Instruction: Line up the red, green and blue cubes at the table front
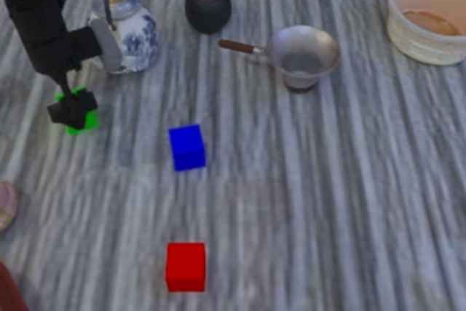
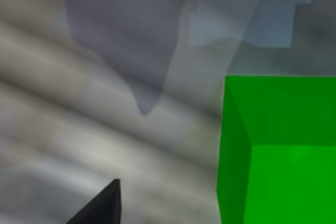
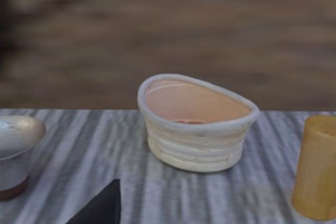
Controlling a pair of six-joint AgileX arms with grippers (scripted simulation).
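The green cube (image 1: pixel 73 118) sits on the table (image 1: pixel 328 194) at the top view's left side, mostly hidden beneath the left gripper (image 1: pixel 71 109), whose dark body covers its middle so that only green edges show around it; whether the fingers are spread or closed on the cube cannot be told. In the left wrist view the green cube (image 2: pixel 278 150) fills one side of the picture very close to the camera, resting flat on the streaked surface with one vertical edge turned toward the lens, and a dark fingertip (image 2: pixel 102 205) shows apart from it. The blue cube (image 1: pixel 187 147) lies near the table's middle, well apart from the green one, its sides turned slightly off the table's edges. The red cube (image 1: pixel 185 266) lies nearer the front edge, almost straight below the blue one in the top view, squarer to the table. All three are cubes with no long axis. Behind the left gripper stands a blue-and-white teapot (image 1: pixel 135 30), with a dark round jar (image 1: pixel 208 7) and a metal ladle-like pan (image 1: pixel 302 56) farther right, its handle pointing left. A pale bowl (image 1: pixel 428 16) stands at the far right corner. The right gripper is out of the top view; its wrist view shows the pale bowl (image 3: pixel 195 124) and a yellow cylinder (image 3: pixel 317 167).
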